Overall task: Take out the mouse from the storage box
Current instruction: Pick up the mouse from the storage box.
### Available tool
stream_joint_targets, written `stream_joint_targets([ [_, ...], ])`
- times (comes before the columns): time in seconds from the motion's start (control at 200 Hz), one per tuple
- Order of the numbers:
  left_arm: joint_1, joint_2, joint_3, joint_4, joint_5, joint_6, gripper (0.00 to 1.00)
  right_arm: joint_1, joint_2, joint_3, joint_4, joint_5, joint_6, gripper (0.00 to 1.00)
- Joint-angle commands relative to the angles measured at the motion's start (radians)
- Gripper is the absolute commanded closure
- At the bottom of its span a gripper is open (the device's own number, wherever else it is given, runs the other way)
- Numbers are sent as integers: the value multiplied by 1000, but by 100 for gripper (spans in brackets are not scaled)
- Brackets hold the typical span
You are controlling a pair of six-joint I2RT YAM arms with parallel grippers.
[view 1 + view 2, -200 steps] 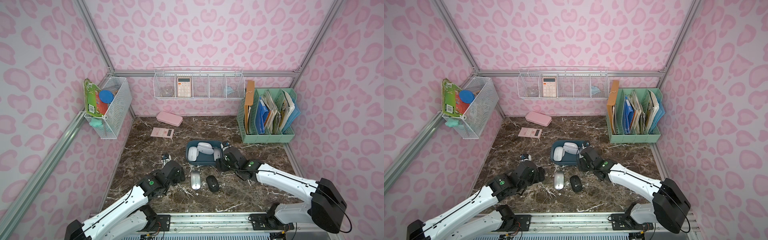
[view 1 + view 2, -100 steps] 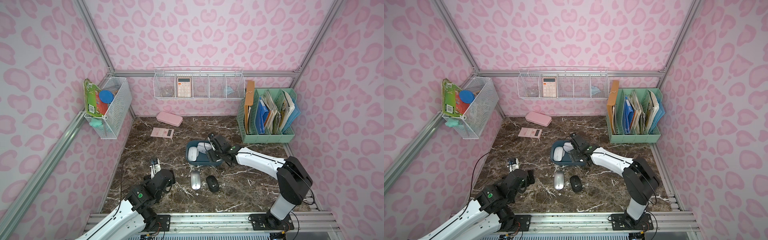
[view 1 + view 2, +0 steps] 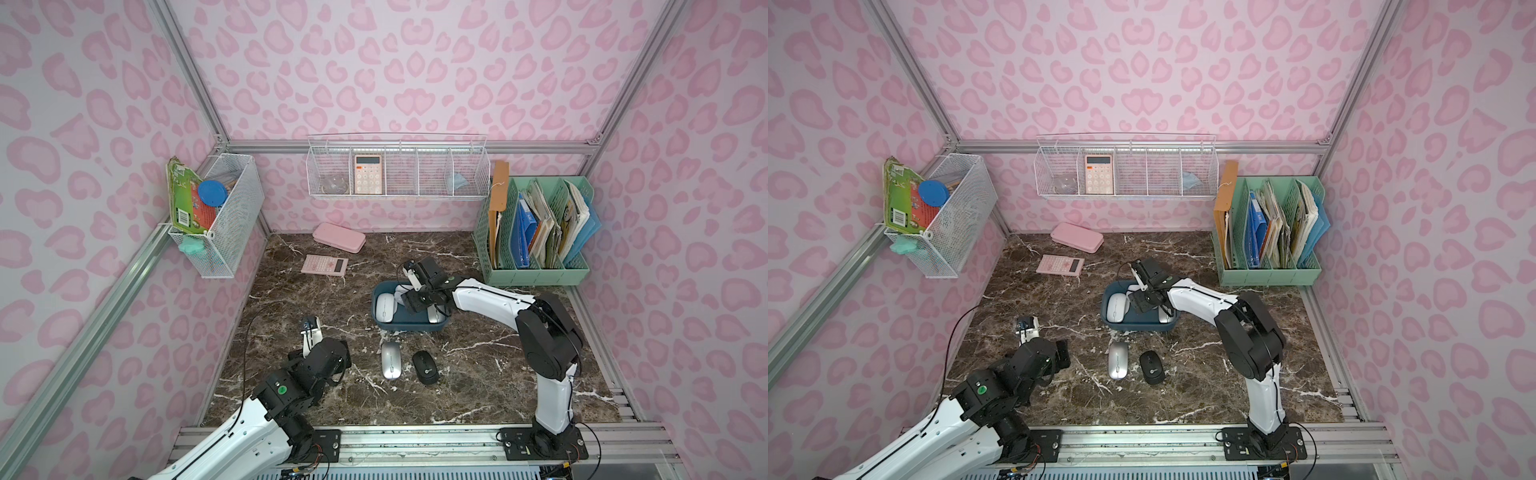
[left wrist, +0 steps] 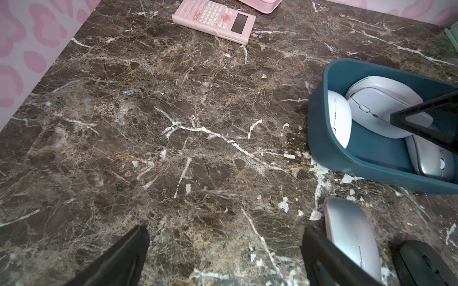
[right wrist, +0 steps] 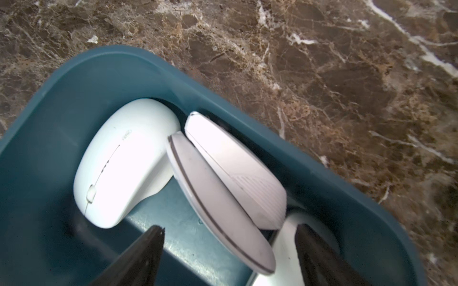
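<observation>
Right jaws apart astride a mouse (image 5: pixel 235 173) in the storage box (image 5: pixel 49 111), contact unclear; left jaws apart

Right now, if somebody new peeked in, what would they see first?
Probably the pink spotted walls all around. Next, the teal storage box in the middle of the marble table, with pale mice inside and the right end effector poking down into it, jaws apart. Just in front of the box, a silver mouse and a black mouse lie side by side.
</observation>
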Motion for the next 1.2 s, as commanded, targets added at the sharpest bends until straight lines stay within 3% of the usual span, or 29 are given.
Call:
stream_joint_targets([
  [0.0, 0, 8, 5, 14, -15, 10, 1, 12, 15, 23, -27, -21, -14, 24],
  [0.3, 0, 41, 10, 22, -21, 8, 1, 48, 28, 33, -36, -21, -28, 40],
  [0.505, 0, 47, 11, 23, -24, 8, 1, 49, 67, 60, -55, -1, -30, 43],
  [0.695, 0, 47, 9, 25, -26, 8, 1, 59, 80, 63, -66, 28, -29, 38],
  [0.82, 0, 50, 11, 27, -25, 8, 1, 60, 75, 59, -70, 33, -28, 47],
  [0.97, 0, 49, 11, 25, -26, 9, 1, 66, 38, 42, -61, 25, -21, 68],
  [1.195, -1, 48, 11, 25, -27, 8, 1, 67, 14, 28, -42, -14, 13, 70],
])
